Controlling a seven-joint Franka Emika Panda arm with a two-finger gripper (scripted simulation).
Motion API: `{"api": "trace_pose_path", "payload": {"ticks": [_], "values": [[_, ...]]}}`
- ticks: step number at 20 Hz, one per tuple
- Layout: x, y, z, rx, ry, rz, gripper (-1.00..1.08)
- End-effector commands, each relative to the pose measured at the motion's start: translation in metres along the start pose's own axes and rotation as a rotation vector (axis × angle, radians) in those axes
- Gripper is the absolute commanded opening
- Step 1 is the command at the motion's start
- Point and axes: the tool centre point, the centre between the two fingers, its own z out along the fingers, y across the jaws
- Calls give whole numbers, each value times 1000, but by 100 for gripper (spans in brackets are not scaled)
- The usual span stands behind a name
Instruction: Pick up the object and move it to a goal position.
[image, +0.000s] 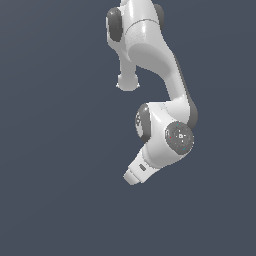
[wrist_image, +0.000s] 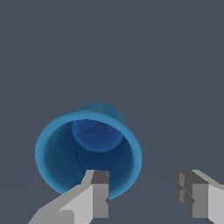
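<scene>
Wrist view: a bright blue round cup (wrist_image: 87, 151) stands on a plain dark grey surface (wrist_image: 175, 65), seen from above so its darker hollow inside shows. The white gripper (wrist_image: 146, 192) has its two fingers spread apart, holding nothing. One fingertip (wrist_image: 99, 192) overlaps the cup's rim in the picture; the other sits well off to the side, clear of the cup. The exterior view shows the white Franka arm (image: 160, 65) bent downward over the same grey surface, its body hiding the cup and fingers.
</scene>
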Motion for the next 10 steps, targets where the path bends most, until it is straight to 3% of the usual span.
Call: {"api": "trace_pose_path", "payload": {"ticks": [1, 10], "values": [[1, 1, 1, -1, -6, -12, 28], [1, 1, 14, -1, -6, -13, 28]]}}
